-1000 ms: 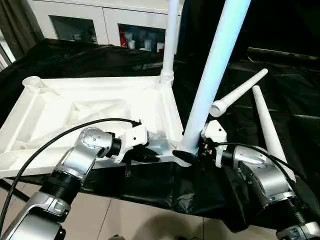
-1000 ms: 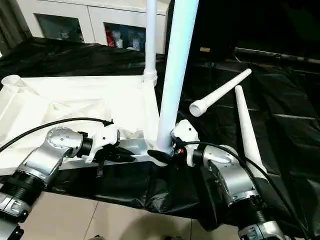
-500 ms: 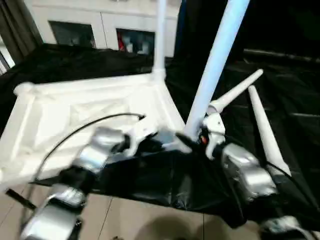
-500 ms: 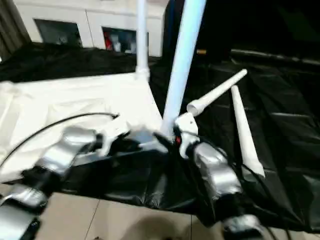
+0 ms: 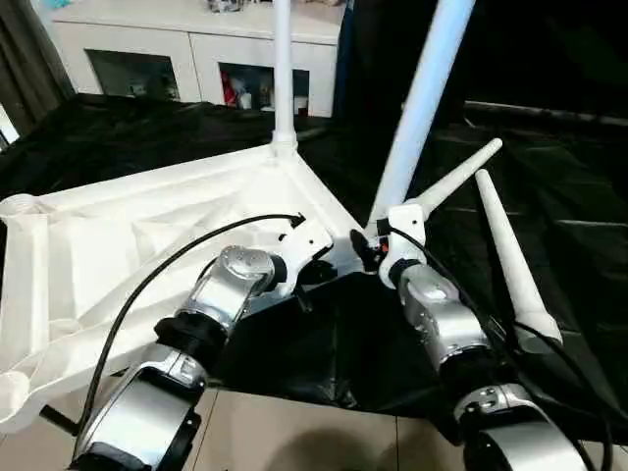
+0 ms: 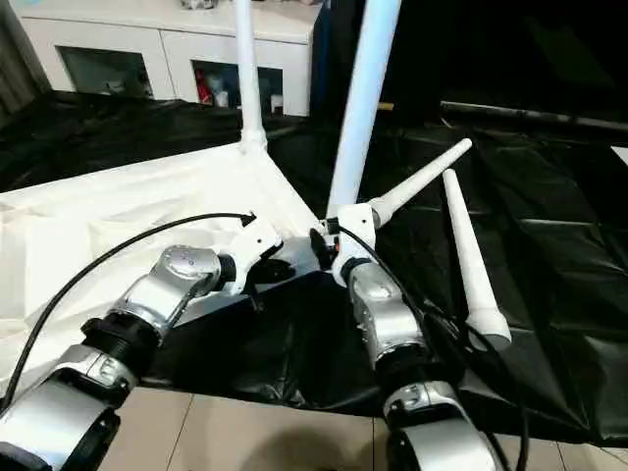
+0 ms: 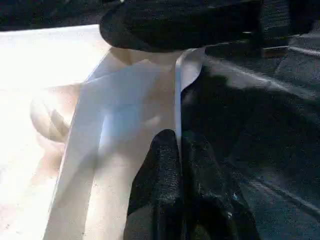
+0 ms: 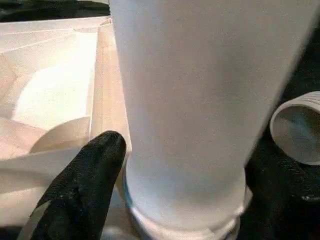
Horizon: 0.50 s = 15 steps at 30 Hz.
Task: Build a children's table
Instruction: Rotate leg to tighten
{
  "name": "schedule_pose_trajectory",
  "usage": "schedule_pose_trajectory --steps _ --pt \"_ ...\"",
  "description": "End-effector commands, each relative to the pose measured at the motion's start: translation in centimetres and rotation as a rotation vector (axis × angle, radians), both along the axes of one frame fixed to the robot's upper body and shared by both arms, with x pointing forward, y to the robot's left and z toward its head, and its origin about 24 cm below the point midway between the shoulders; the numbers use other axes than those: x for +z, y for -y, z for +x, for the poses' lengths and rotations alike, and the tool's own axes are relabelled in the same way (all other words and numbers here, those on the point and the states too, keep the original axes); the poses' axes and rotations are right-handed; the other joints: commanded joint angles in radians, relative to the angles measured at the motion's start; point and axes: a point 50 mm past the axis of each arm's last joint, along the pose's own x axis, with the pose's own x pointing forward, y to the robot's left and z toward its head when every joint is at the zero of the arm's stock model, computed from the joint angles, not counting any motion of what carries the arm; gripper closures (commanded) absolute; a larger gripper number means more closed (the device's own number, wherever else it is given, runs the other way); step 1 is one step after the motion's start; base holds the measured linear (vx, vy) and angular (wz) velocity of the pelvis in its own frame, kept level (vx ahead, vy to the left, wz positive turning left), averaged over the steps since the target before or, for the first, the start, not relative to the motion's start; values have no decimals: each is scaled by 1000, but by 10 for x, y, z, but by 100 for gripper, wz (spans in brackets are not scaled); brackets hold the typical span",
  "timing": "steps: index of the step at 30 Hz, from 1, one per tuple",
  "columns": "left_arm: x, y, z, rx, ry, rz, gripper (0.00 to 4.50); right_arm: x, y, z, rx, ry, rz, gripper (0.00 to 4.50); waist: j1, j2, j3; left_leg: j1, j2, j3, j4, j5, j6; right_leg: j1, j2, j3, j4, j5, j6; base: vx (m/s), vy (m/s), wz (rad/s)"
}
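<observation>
Right wrist view: smooth white tube leg (image 8: 200,100), ribbed base

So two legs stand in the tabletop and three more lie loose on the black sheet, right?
Not quite: two legs lie loose on the black sheet, not three, as the left eye view shows. Two legs do stand in the tabletop.

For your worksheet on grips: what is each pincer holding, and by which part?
Left pincer pinches the tabletop by its thin edge. Right pincer grips the upright leg at its base.
</observation>
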Motion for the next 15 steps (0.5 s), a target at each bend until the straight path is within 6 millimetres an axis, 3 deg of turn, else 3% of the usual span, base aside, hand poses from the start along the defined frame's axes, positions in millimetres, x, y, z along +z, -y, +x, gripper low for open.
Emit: schedule_pose_trajectory --steps 1,4,7,11,15 --pt "8 -1 4 0 53 2 450 -8 -17 -6 86 -38 8 57 4 8 -71 -14 19 -6 -75 -175 49 61 -70 54 -73 -377 -119 0 0 0" --pt "7 -4 -3 -81 47 12 450 4 -15 -7 145 38 9 57 10 4 -73 -21 24 -7 -76 -127 57 66 -74 58 -61 -316 -140 0 0 0" --pt "8 -6 -6 -117 48 10 450 10 -11 -12 187 73 33 57 12 -7 -73 -16 27 -2 -74 -97 69 63 -70 63 -53 -251 -159 0 0 0" --pt "9 -9 -6 -118 60 2 450 15 -1 -21 246 113 27 57 22 -6 -71 -13 28 1 -75 -86 77 62 -70 66 -51 -241 -164 0 0 0" --pt "11 -10 -10 -172 60 -14 450 19 10 -28 320 127 4 57 22 -3 -69 -13 26 2 -76 -103 76 63 -70 67 -58 -278 -148 0 0 0"
